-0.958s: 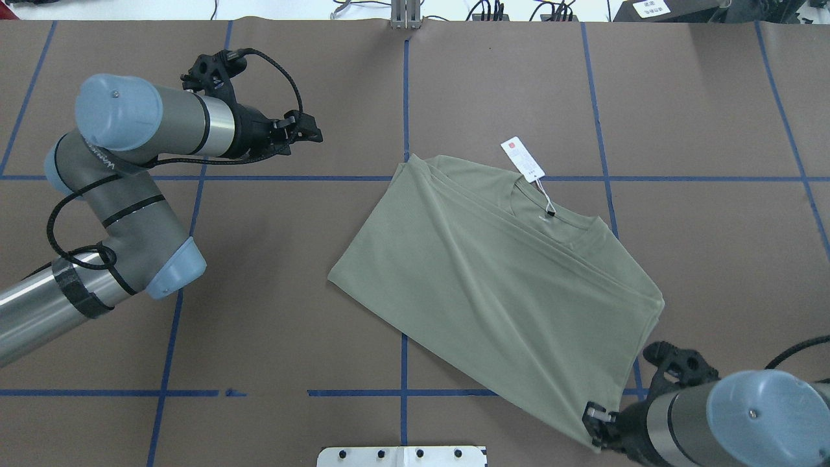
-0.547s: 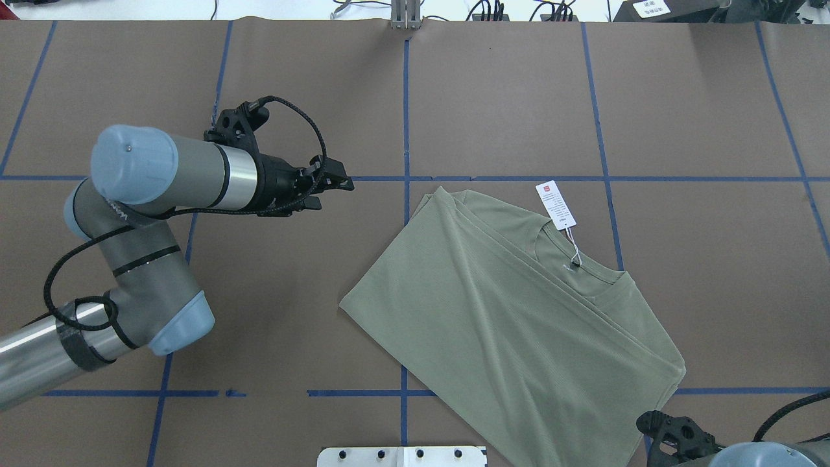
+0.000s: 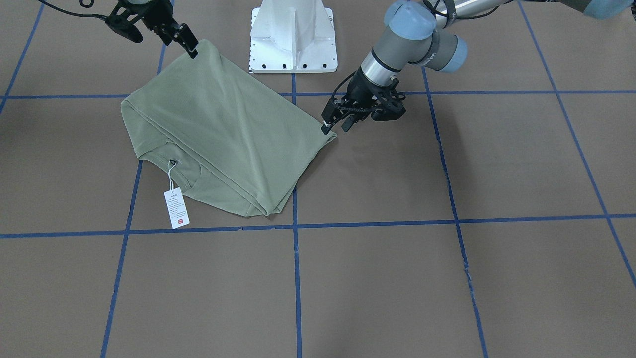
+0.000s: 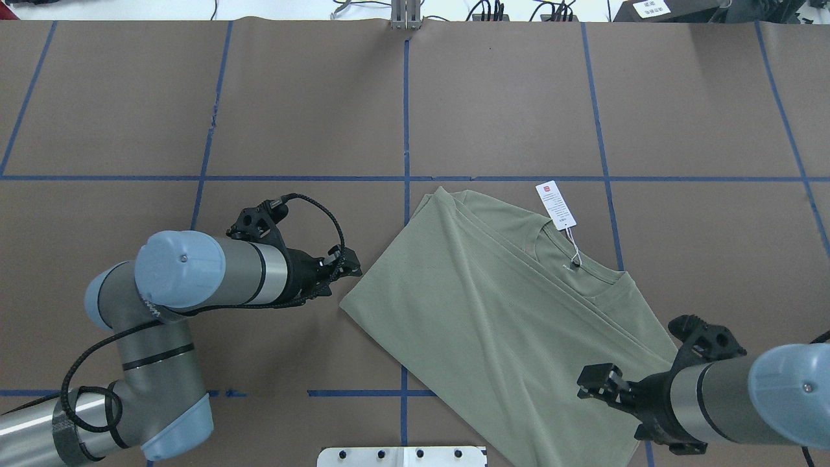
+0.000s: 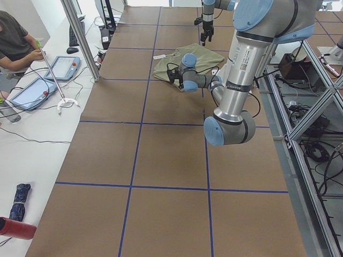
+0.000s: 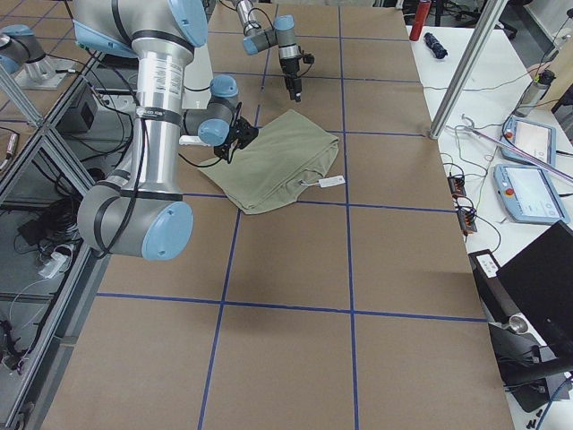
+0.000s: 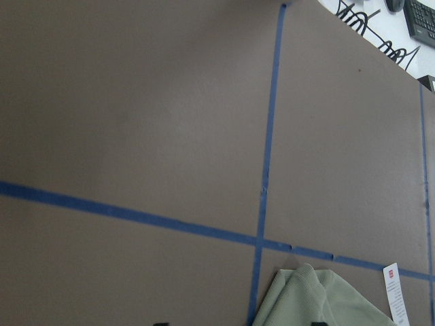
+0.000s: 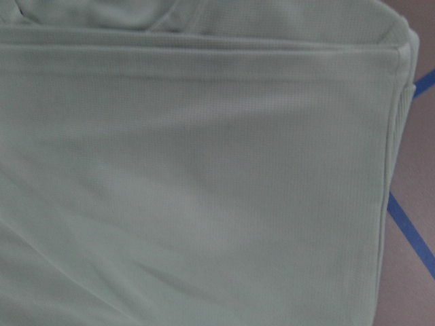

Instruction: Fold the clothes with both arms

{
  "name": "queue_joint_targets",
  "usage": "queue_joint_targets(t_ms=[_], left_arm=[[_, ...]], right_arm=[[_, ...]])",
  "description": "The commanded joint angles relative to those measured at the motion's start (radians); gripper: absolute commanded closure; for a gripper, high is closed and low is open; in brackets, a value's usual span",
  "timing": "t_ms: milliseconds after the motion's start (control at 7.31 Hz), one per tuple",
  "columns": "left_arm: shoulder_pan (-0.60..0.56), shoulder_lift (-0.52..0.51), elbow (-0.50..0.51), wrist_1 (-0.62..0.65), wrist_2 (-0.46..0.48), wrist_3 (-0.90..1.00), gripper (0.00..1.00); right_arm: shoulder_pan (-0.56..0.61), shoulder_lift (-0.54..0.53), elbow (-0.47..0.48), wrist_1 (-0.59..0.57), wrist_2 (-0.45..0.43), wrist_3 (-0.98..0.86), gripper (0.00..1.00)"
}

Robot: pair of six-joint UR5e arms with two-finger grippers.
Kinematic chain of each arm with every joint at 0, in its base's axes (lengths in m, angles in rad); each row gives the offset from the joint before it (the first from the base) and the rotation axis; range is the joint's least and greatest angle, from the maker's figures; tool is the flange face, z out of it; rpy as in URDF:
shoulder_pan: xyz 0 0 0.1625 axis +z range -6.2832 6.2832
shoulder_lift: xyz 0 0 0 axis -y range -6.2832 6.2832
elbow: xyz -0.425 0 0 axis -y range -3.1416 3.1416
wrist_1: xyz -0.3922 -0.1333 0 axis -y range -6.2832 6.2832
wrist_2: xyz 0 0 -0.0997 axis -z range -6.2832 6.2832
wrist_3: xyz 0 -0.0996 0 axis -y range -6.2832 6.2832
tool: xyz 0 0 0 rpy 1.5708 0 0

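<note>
The sage-green clothes point(image 4: 493, 324) lie folded and skewed on the brown table, collar and white hang tag point(image 4: 556, 204) toward the far side. In the front-facing view the clothes point(image 3: 223, 129) stretch from my right gripper to my left. My left gripper point(image 4: 356, 266) is open, low over the table and just short of the shirt's left corner; its tips point(image 3: 330, 127) are still several centimetres above the fabric. My right gripper point(image 4: 587, 383) hovers open above the shirt's near right part, and its wrist view holds mostly fabric point(image 8: 190, 170).
The white pedestal base point(image 3: 293, 30) stands at the near edge, beside the shirt's near corner. Blue tape lines point(image 4: 405, 97) grid the table. Cables point(image 4: 493, 10) run along the far edge. A person point(image 5: 16, 43) sits at a side bench with tablets.
The shirt slid toward the robot, then stopped. My left arm swung in and down to the shirt's left corner. My right gripper opened and rose a little at the near corner.
</note>
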Motion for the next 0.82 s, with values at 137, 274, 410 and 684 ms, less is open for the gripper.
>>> queue_joint_targets(t_ms=[137,274,410,684], left_arm=[[0.055,-0.008,0.034,0.039,0.024,-0.006,0.38],[0.055,-0.021,0.038,0.037,0.024,-0.006,0.40],[0.055,-0.028,0.043,0.039,0.024,-0.005,0.41],[0.055,-0.034,0.055,0.039,0.026,-0.005,0.47]], right_arm=[[0.058,0.028,-0.026,0.000,0.000,-0.016,0.00],[0.057,0.028,-0.042,0.002,-0.002,-0.016,0.00],[0.057,0.030,-0.051,0.002,-0.002,-0.016,0.00],[0.055,0.028,-0.054,0.002,-0.002,-0.016,0.00]])
